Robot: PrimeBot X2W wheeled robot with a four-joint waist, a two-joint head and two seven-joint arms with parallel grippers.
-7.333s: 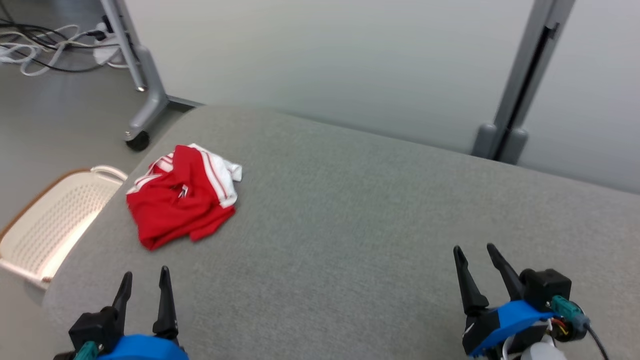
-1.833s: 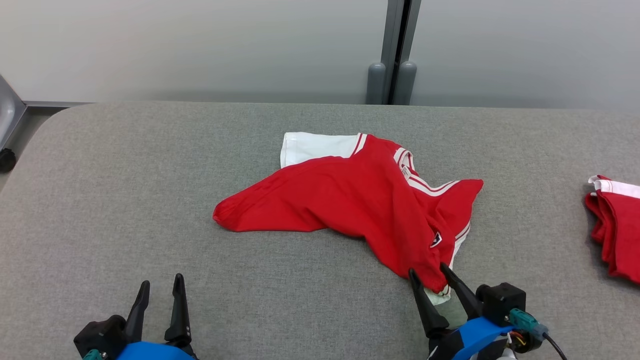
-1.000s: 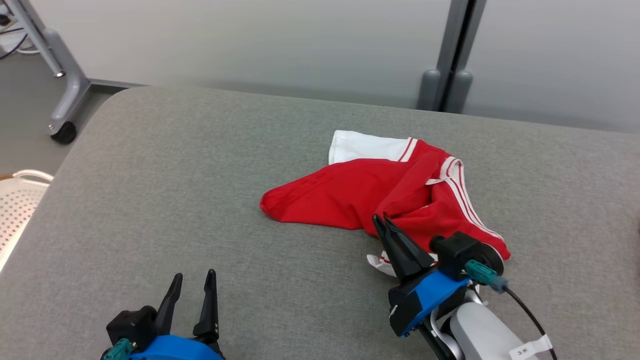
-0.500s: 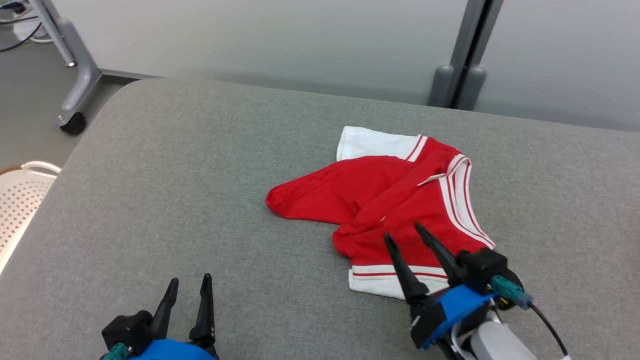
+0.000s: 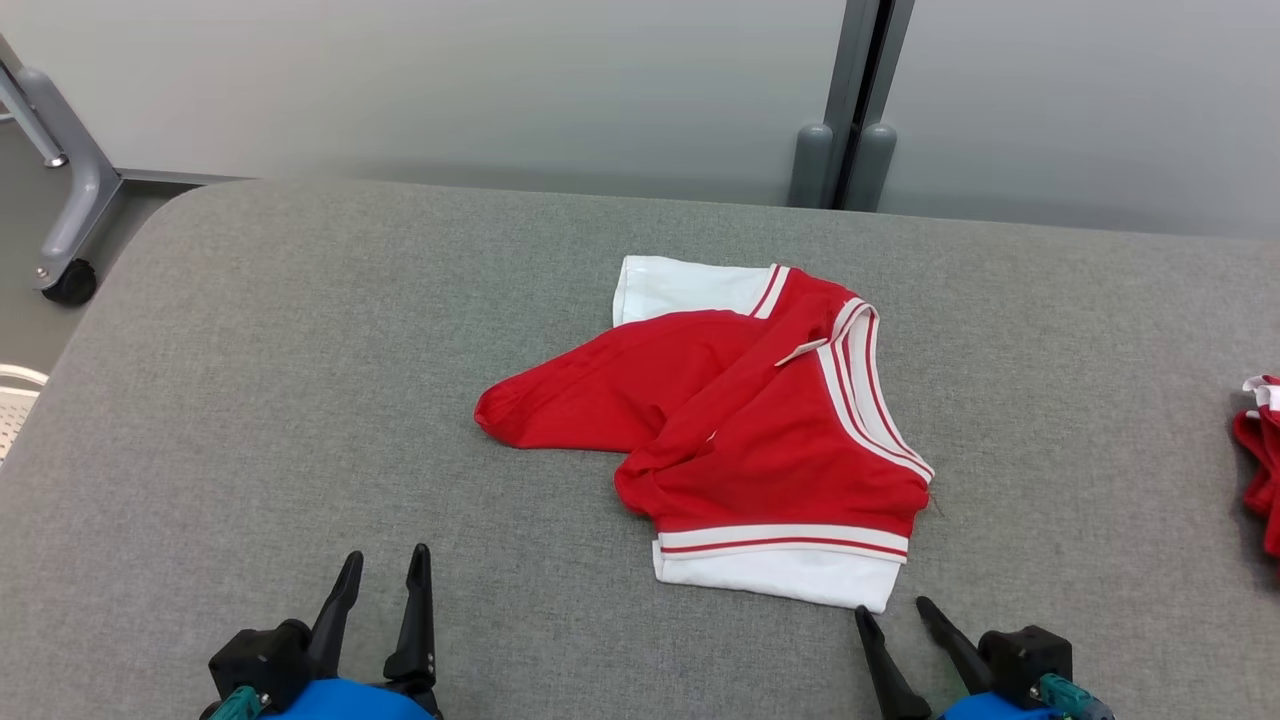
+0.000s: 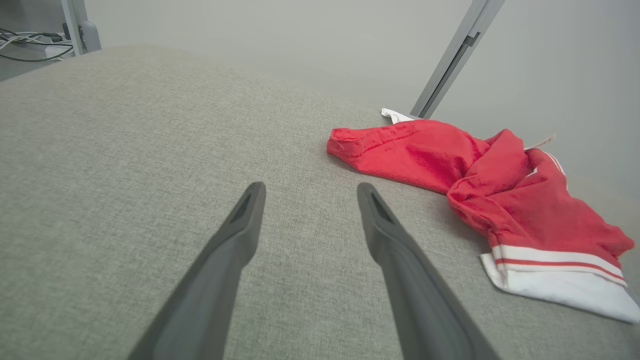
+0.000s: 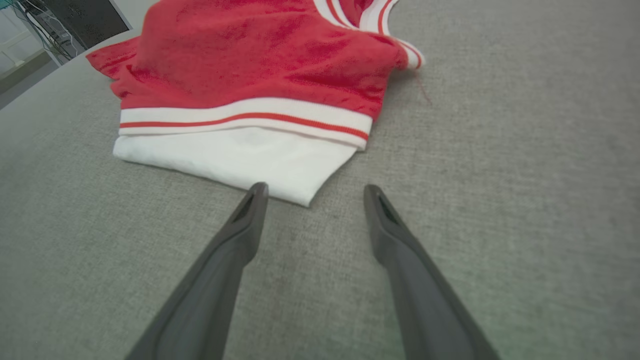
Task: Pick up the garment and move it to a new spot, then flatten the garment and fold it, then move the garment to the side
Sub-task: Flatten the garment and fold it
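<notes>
A red garment with white striped sleeves lies crumpled and partly folded over in the middle of the grey padded table. One white sleeve points toward me, another lies at the far side. My right gripper stands open just in front of the near white sleeve, empty and apart from it. My left gripper rests open at the lower left, well clear of the garment.
A second red garment lies at the table's right edge. A grey post stands behind the table. A wheeled stand leg and a white basket rim are off the left edge.
My right gripper let go of the garment's near part, opened and drew back toward me. The garment's right side now lies folded over with the white sleeve in front. The camera has shifted.
</notes>
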